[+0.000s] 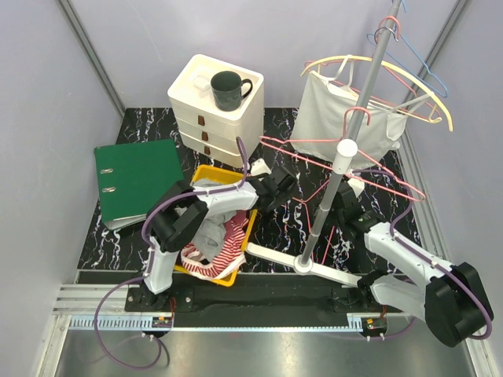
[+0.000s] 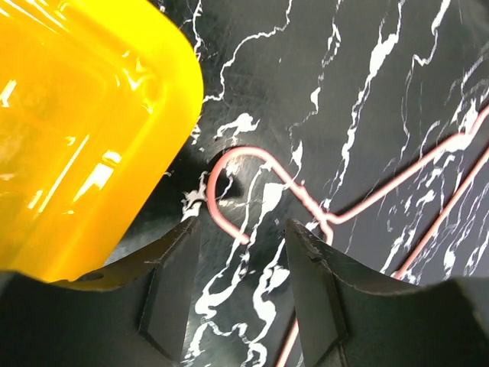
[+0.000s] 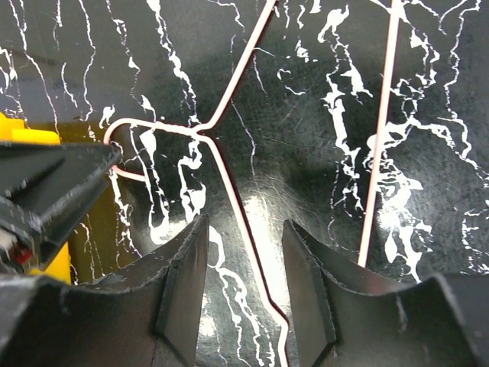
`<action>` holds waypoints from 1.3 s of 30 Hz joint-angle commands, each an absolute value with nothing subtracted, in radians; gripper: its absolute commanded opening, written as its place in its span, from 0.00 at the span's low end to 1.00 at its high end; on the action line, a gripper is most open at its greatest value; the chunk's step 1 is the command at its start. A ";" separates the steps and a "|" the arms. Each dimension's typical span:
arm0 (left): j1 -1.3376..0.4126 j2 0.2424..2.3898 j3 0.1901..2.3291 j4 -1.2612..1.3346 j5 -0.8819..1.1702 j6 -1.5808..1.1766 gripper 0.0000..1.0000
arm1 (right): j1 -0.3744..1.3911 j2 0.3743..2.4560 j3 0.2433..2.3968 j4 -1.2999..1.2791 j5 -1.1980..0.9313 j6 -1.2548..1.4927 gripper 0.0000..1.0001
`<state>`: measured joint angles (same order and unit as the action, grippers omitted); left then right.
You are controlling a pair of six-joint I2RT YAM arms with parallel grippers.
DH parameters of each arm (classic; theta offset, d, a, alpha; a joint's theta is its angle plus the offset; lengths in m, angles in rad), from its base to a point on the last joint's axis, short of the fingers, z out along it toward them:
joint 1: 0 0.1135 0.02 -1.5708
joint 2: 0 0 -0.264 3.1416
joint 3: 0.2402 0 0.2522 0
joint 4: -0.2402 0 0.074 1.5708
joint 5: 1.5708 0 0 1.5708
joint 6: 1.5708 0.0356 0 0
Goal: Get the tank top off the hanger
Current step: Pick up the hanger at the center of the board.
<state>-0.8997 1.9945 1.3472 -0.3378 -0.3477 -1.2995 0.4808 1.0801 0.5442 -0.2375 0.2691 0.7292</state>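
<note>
A white tank top (image 1: 338, 118) hangs on a pink-and-yellow hanger (image 1: 350, 60) on the rack at the back right. An empty pink wire hanger (image 1: 302, 153) lies flat on the black marble table. My left gripper (image 1: 284, 185) is open and empty. In the left wrist view its jaws (image 2: 241, 229) straddle the hanger's hook (image 2: 229, 164), low over the table. My right gripper (image 1: 347, 198) is open and empty. In the right wrist view its jaws (image 3: 244, 229) straddle one wire arm of the same hanger (image 3: 229, 84).
The rack's grey pole (image 1: 346, 149) rises between the arms from a white base (image 1: 302, 263), with several more hangers at its top. A yellow bin (image 1: 206, 174) of clothes sits by the left arm. A green binder (image 1: 137, 177) and white drawers (image 1: 212, 118) with a dark mug (image 1: 228, 89) stand behind it.
</note>
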 commanded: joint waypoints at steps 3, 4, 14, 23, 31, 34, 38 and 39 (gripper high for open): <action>-0.884 2.062 1.450 -0.485 -0.341 -1.433 0.52 | 0.457 1.037 0.523 -0.242 0.281 0.701 0.51; -0.887 2.063 1.453 -0.506 -0.345 -1.457 0.52 | 0.453 1.031 0.522 -0.244 0.279 0.701 0.51; -0.894 2.171 1.535 -0.618 -0.367 -1.577 0.47 | 0.439 0.945 0.541 -0.307 0.273 0.684 0.51; -0.893 2.220 1.574 -0.729 -0.419 -1.637 0.38 | 0.423 0.867 0.538 -0.337 0.278 0.669 0.51; -0.904 2.263 1.579 -0.744 -0.449 -1.575 0.24 | 0.411 0.896 0.548 -0.318 0.265 0.676 0.55; -0.904 2.276 1.571 -0.742 -0.457 -1.557 0.22 | 0.405 0.923 0.557 -0.296 0.224 0.692 0.55; -0.905 2.293 1.585 -0.738 -0.471 -1.511 0.07 | 0.399 0.936 0.554 -0.278 0.210 0.703 0.55; -0.907 2.295 1.592 -0.733 -0.479 -1.488 0.03 | 0.396 0.933 0.554 -0.276 0.209 0.700 0.55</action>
<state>-0.9100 2.1845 1.6203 -0.6312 -0.4408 -1.5780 0.4095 0.9333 0.5209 -0.3321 0.2325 0.6899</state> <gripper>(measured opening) 0.112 0.546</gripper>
